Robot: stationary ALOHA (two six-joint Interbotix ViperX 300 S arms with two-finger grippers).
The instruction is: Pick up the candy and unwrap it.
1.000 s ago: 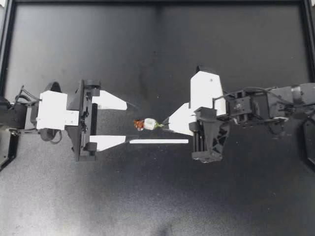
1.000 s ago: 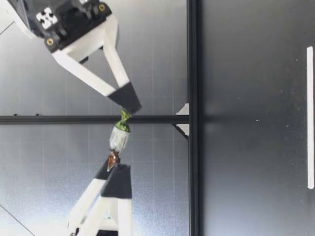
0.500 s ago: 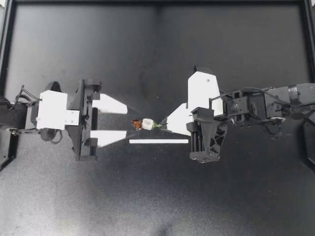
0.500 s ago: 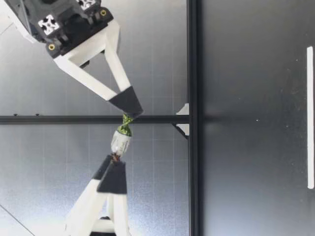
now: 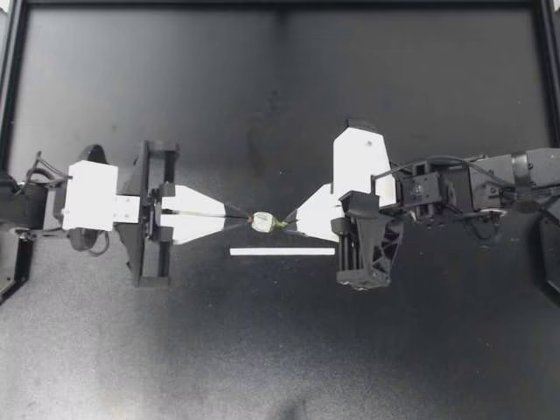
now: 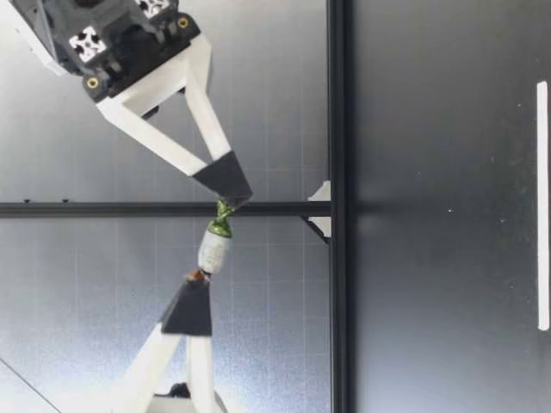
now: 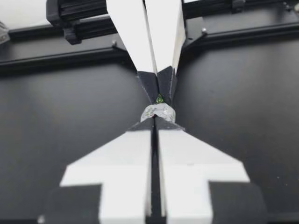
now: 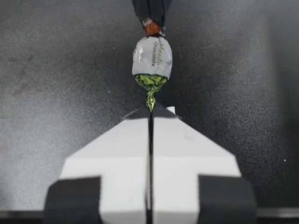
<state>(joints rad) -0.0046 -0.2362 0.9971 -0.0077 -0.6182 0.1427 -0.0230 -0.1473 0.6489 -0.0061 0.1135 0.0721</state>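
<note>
Candy [image 5: 262,222] clamped at both ends by left gripper [image 5: 238,214] and right gripper [image 5: 287,224] fingers; only low view shows it off the desk [image 6: 430,301].

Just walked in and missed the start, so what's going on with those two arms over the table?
Both arms hold one wrapped candy between them, up off the table. My left gripper is shut on its brown twisted end, my right gripper on the green one. It looks fully wrapped, and is being passed from my right gripper to my left.
</note>
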